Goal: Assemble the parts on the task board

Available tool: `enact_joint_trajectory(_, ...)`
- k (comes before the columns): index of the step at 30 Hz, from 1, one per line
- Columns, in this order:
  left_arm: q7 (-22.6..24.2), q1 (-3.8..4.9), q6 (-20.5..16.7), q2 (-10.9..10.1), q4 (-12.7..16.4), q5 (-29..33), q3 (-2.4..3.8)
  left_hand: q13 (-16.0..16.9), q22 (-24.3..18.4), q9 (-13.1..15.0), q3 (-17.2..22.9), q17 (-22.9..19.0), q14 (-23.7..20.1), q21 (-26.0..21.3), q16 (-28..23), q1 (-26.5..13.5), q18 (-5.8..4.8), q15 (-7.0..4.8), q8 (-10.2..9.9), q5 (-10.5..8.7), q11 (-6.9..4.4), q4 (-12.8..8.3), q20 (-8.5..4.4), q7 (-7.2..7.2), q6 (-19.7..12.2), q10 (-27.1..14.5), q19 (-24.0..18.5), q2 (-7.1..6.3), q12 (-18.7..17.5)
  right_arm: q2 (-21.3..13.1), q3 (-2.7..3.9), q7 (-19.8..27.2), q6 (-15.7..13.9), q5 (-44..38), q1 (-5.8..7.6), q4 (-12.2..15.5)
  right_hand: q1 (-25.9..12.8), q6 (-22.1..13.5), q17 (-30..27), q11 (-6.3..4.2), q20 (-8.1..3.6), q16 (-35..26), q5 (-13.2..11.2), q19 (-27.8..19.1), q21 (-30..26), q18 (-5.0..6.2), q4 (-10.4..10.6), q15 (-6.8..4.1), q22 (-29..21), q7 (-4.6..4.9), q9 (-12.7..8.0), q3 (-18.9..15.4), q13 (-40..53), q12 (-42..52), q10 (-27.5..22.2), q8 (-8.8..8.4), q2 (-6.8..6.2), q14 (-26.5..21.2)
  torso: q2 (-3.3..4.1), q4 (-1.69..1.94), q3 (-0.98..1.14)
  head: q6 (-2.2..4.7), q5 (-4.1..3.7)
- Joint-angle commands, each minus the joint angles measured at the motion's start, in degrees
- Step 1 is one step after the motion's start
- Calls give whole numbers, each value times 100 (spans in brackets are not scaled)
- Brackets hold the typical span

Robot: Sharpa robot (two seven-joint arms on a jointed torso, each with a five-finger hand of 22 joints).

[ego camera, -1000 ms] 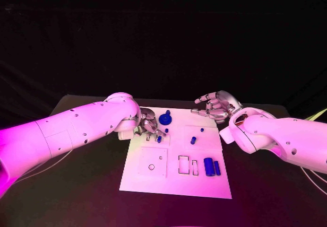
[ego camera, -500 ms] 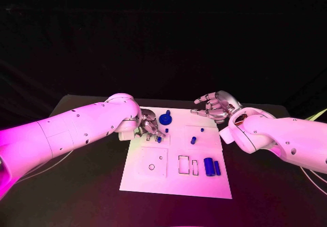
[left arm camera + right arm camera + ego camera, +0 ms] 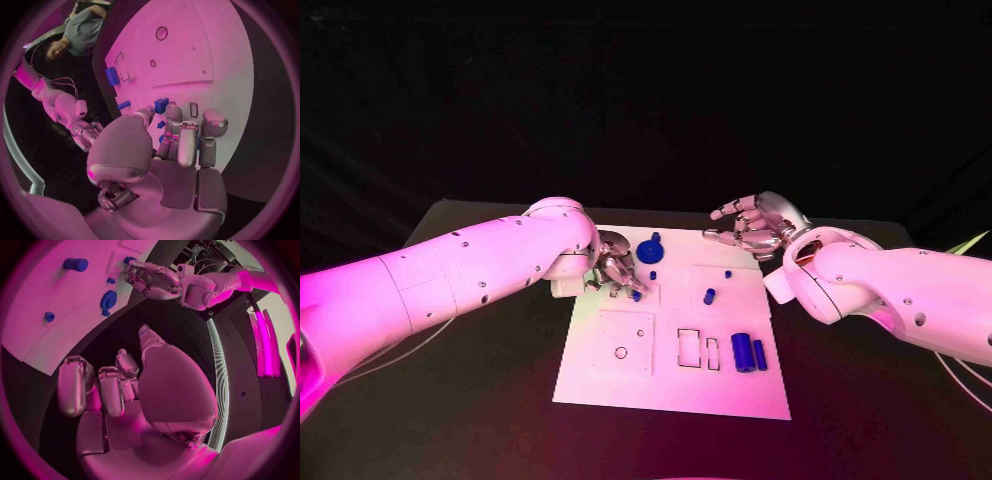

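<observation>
At the task board's (image 3: 672, 340) ten o'clock, the left hand (image 3: 616, 268) pinches a small blue part (image 3: 636, 293) for seating; the right hand (image 3: 753, 228) hovers released

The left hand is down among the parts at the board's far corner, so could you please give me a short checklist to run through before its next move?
1. Left hand placed over the task board: ok, its fingers are down at the far left corner.
2. Left hand holding a small blue part: cannot tell; a blue piece shows at its fingertips, but a grip is not clear.
3. Round blue part clear of the fingers: ok, it lies just beyond them.
4. Right hand out of the way: ok, it hovers off the board's far right corner, holding nothing.
5. Two blue blocks near the right edge undisturbed: ok, side by side.
</observation>
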Motion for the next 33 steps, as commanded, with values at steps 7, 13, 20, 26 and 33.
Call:
enact_joint_trajectory(7, 31, -1, 66, 27, -7, 40, -18, 24, 111, 112, -146, 589, 159, 133, 116, 101, -176, -37, -26, 24, -43, 23, 0, -16, 57, -50, 40, -14, 58, 34, 1, 8, 34, -12, -1, -20, -62, 1, 778, -12, 5, -62, 30, -89, -68, 140, 17, -51, 627, 11, 53, 60, -28, -41, -143, 125, 63, 341, 4, 3, -1, -13, 0)
enact_joint_trajectory(13, 32, -1, 71, 29, -14, 43, -25, 24, 111, 112, -146, 589, 159, 133, 116, 101, -176, -37, -26, 24, -43, 23, 0, -16, 57, -50, 40, -14, 58, 39, 1, 10, 37, -12, -1, -24, -62, 1, 778, -12, 5, -62, 30, -89, -68, 140, 17, -51, 627, 11, 53, 60, -28, -41, -143, 125, 63, 341, 3, -1, -1, -21, -1)
enact_joint_trajectory(20, 46, -2, 42, 32, -24, 56, -29, 40, 135, 204, 27, 609, 168, 152, 128, 314, -178, -61, 9, 31, -74, 17, -12, -51, 75, -32, 40, 82, 70, 44, 1, 11, 45, -12, -2, -29, -62, 1, 778, -12, 5, -62, 30, -89, -68, 140, 17, -51, 627, 11, 53, 60, -28, -41, -143, 125, 63, 341, 3, -1, 0, -23, -6)
enact_joint_trajectory(26, 65, -2, 6, 21, -27, 83, -30, 76, 204, 429, 605, 646, 186, 193, 153, 742, -189, -108, 91, 27, -122, -49, -50, -100, 30, 6, 60, 131, 92, 45, 1, 9, 60, -12, -2, -36, -65, 2, 777, -14, 4, -63, 29, -91, -77, 142, 16, -52, 622, 9, 55, 65, -24, -33, -137, 138, 72, 342, 1, -2, 2, -30, -7)
enact_joint_trajectory(33, 91, -3, -55, -10, -26, 178, -31, 81, 299, 879, 2107, 701, 212, 254, 187, 817, -204, -109, 248, 5, -129, -465, -57, -92, -103, 79, 83, -133, 89, 49, 0, 1, 92, -12, -4, -49, -65, 2, 777, -14, 4, -63, 29, -91, -77, 142, 16, -52, 622, 9, 55, 65, -24, -33, -137, 138, 72, 342, -1, -1, 0, -32, -6)
